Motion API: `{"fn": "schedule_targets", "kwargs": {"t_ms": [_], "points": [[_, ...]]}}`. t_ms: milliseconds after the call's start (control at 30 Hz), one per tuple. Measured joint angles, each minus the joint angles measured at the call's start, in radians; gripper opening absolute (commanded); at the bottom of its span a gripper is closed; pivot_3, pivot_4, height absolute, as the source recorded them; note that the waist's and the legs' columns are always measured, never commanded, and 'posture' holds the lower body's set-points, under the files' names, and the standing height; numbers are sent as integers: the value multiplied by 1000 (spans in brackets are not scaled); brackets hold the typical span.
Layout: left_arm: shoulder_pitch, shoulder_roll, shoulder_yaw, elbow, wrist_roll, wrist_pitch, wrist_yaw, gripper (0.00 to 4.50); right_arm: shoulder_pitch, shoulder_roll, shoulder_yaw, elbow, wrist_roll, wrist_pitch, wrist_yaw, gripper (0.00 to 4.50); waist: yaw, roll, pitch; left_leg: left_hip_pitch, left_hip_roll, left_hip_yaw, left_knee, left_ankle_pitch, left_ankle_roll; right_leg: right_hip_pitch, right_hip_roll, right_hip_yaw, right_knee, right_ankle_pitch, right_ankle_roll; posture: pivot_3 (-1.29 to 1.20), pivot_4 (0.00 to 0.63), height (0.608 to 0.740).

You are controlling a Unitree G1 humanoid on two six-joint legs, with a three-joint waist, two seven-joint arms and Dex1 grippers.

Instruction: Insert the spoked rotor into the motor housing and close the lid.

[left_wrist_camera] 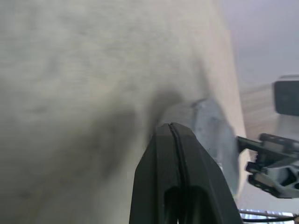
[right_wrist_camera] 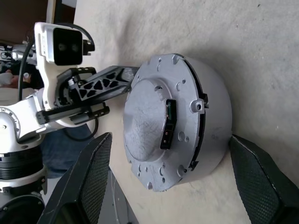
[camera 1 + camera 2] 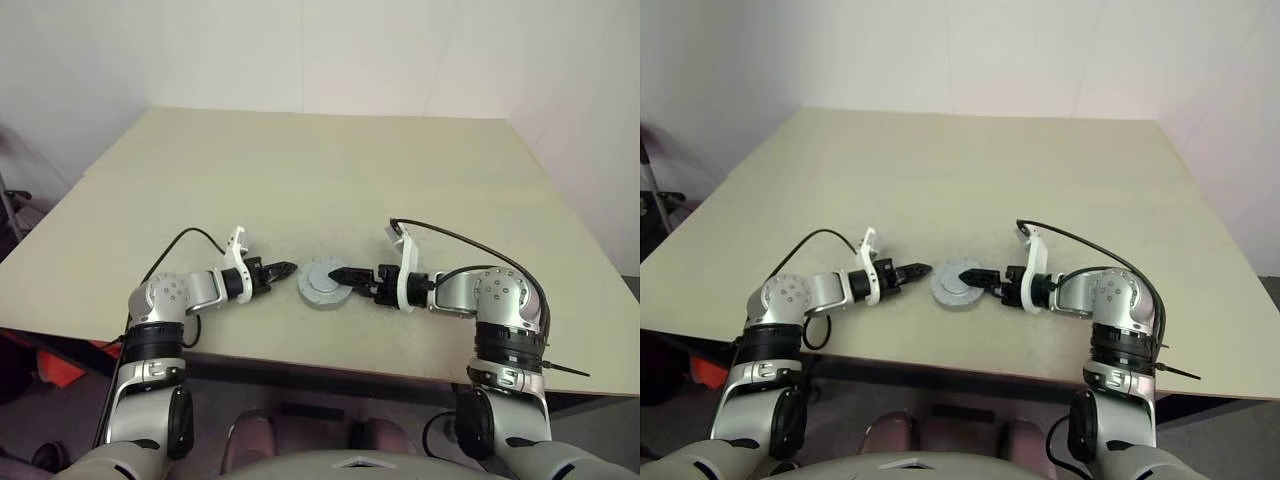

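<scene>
No readable text, labels, brand marks or numbers on anything in these views. The lid of the motor housing (image 2: 163,121) has a small dark connector slot and screw holes, no lettering that can be made out. The table (image 3: 330,170) is plain too.
</scene>
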Motion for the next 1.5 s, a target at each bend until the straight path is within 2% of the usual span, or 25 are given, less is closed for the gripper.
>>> {"fn": "schedule_targets", "kwargs": {"t_ms": [433, 533, 733, 967, 1500], "points": [[-3, -3, 29, -2, -7, -8, -2, 0, -34, 64, -23, 58, 71, 0, -108, 4444, -2, 0, 0, -2, 0, 0, -5, 3, -5, -6, 1, 0, 1, 0, 0, 0, 0, 740], [-24, -1, 76, -27, -69, 6, -27, 0, -51, 60, -28, 81, 68, 0, -115, 4444, -1, 0, 0, -3, -1, 0, -5, 3, -5, -7, 1, 0, 2, 3, -6, 0, 0, 740], [-49, 4, 135, -89, -188, 67, -61, 0, -75, 62, -33, 99, 43, 0, -119, 4444, -1, 0, 0, -3, -1, 0, -4, 3, -5, -7, 1, 0, 2, 2, -5, 0, 0, 740], [78, 28, 18, -113, -167, 191, -48, 0, -84, 71, -40, 101, 15, 0, -113, 4444, 2, -1, 0, -3, -1, 0, -4, 4, -6, -7, 2, -1, 2, 0, -1, 0, 0, 740], [95, 48, -16, -139, -115, 128, -40, 0, -120, 99, -76, 133, -23, 0, -104, 4444, 6, 0, -1, 0, 0, 0, -4, 4, -7, -1, 1, 0, 2, 0, 0, 0, 0, 740]]}}
